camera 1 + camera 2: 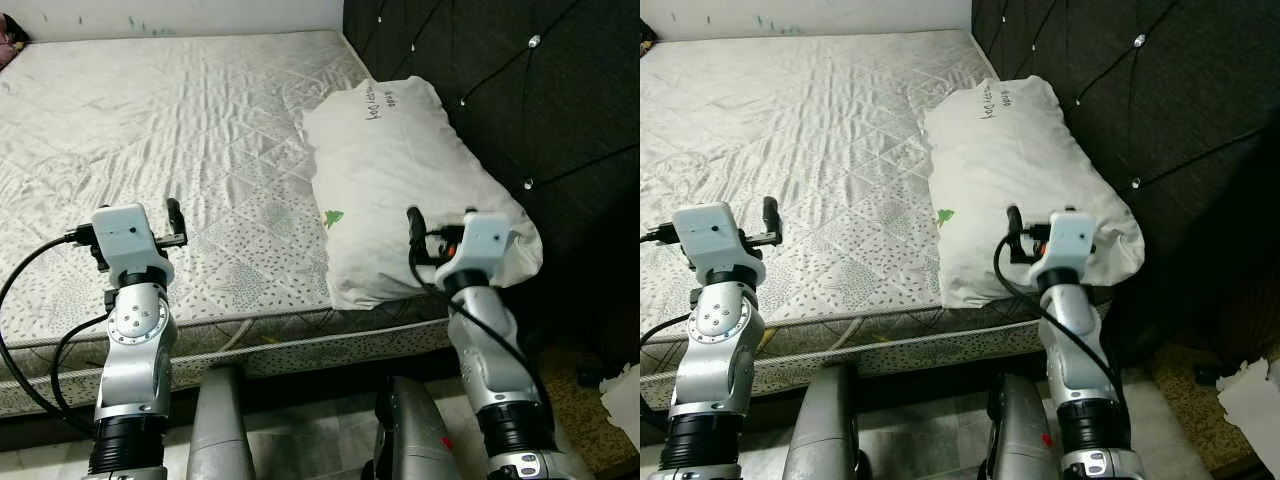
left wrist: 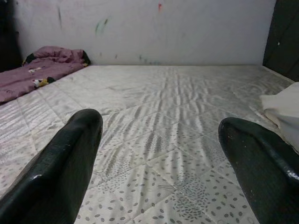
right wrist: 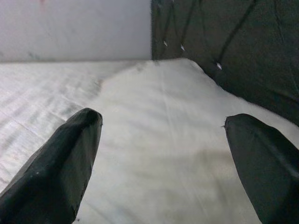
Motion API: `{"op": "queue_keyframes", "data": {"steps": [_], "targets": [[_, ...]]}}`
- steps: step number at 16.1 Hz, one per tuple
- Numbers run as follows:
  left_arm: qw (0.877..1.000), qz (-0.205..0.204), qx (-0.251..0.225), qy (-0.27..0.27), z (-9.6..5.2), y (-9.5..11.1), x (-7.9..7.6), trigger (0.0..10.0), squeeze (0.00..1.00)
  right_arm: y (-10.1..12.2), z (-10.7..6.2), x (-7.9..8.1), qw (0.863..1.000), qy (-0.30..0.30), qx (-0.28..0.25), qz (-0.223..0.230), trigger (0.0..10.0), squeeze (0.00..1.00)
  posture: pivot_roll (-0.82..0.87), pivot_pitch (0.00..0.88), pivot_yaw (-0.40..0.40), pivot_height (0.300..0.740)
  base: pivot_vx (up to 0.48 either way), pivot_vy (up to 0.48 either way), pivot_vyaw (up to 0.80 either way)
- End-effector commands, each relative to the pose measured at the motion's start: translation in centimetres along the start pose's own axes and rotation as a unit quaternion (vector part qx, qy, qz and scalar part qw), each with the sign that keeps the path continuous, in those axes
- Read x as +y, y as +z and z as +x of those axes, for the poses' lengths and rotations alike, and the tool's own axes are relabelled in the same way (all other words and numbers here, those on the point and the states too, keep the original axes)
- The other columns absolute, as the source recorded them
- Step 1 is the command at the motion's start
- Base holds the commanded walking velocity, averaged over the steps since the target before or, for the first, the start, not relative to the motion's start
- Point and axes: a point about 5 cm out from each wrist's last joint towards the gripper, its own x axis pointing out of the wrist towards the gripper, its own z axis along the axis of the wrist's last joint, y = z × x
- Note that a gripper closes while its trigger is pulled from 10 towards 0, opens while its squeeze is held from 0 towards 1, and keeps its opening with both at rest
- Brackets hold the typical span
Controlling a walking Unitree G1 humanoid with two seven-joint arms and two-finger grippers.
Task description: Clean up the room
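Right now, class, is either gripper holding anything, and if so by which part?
Nothing is held. The left gripper is open over the bare mattress; the right gripper is open above the white pillow.

A big bed with a bare white mattress point(image 1: 180, 130) is filling most of the room. A dark padded headboard point(image 1: 540, 90) is standing along its right side. A pale wall point(image 2: 177, 28) with small marks is standing behind. The floor point(image 1: 300, 430) is showing below.
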Motion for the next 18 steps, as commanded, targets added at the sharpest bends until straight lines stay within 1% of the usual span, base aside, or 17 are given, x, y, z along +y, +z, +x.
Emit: {"op": "queue_keyframes", "data": {"steps": [1, 2, 3, 4, 7, 8, 10, 13, 15, 17, 18], "targets": [[1.0, -0.003, -0.003, -0.008, 0.0, 0.2, -0.2, 10.0, 0.0, 1.5, 0.6, 0.6, 1.0, 0.017, -0.021, 0.013, 10.0, 1.0, 0.05, 0.0, 0.018, 0.556, 0.0, 0.0, 0.0], [1.0, -0.002, -0.003, -0.011, 0.0, 0.2, -0.4, 10.0, 0.0, 1.8, 0.7, 0.9, 0.999, 0.027, -0.025, 0.018, 10.0, 1.0, 0.05, 0.0, 0.016, 0.556, 0.0, 0.0, 0.0], [1.0, -0.001, -0.006, -0.019, 0.0, 0.2, -0.8, 10.0, 0.0, 2.9, 0.9, 2.1, 0.997, 0.056, -0.043, 0.034, 10.0, 0.47, 0.04, 0.0, 0.016, 0.565, 0.0, 0.0, 0.0], [1.0, -0.002, -0.007, -0.02, -0.1, 0.1, -0.9, 10.0, 0.0, 3.2, 1.0, 2.7, 0.996, 0.065, -0.05, 0.046, 10.0, 0.0, 0.04, 0.0, 0.019, 0.575, 0.0, 0.0, 0.0], [1.0, -0.003, -0.007, -0.029, 0.1, 0.1, -1.1, 10.0, 0.0, 3.4, 0.8, 3.8, 0.994, 0.075, -0.045, 0.065, 10.0, 0.0, 0.03, 0.0, 0.039, 0.615, 0.0, 0.0, 0.0], [0.999, -0.002, -0.008, -0.034, 0.1, 0.2, -1.3, 10.0, 0.0, 3.4, 0.7, 3.9, 0.994, 0.074, -0.045, 0.071, 10.0, 0.0, 0.03, 0.0, 0.043, 0.63, 0.0, 0.0, 0.0], [0.999, -0.002, -0.008, -0.042, 0.0, 0.3, -1.5, 10.0, 0.0, 3.3, 0.7, 3.9, 0.994, 0.068, -0.04, 0.077, 10.0, 0.0, 0.03, 0.0, 0.045, 0.655, 0.0, 0.0, 0.0], [0.999, -0.003, 0.006, -0.05, -0.8, -0.3, -1.5, 10.0, 0.0, 2.8, -0.1, 3.9, 0.995, 0.061, -0.024, 0.081, 10.0, 0.0, 0.02, 0.0, 0.033, 0.695, 0.0, 0.0, 0.0], [0.998, -0.019, 0.016, -0.052, -0.8, -0.1, -2.0, 10.0, 0.0, 2.7, -0.2, 4.0, 0.995, 0.064, -0.02, 0.08, 10.0, 0.0, 0.03, 0.0, 0.033, 0.715, 0.0, 0.0, 0.0], [0.998, -0.023, 0.014, -0.065, -1.1, 0.2, -2.5, 10.0, 0.0, 2.5, -0.4, 3.8, 0.995, 0.061, -0.015, 0.074, 10.0, 0.0, 0.02, 0.0, 0.047, 0.74, 0.0, 0.0, 0.0], [0.997, -0.022, 0.017, -0.066, -1.0, 0.1, -2.6, 10.0, 0.0, 2.4, -0.4, 3.6, 0.996, 0.058, -0.013, 0.072, 10.0, 0.0, 0.02, 0.0, 0.047, 0.74, 0.0, 0.0, 0.0]]}}
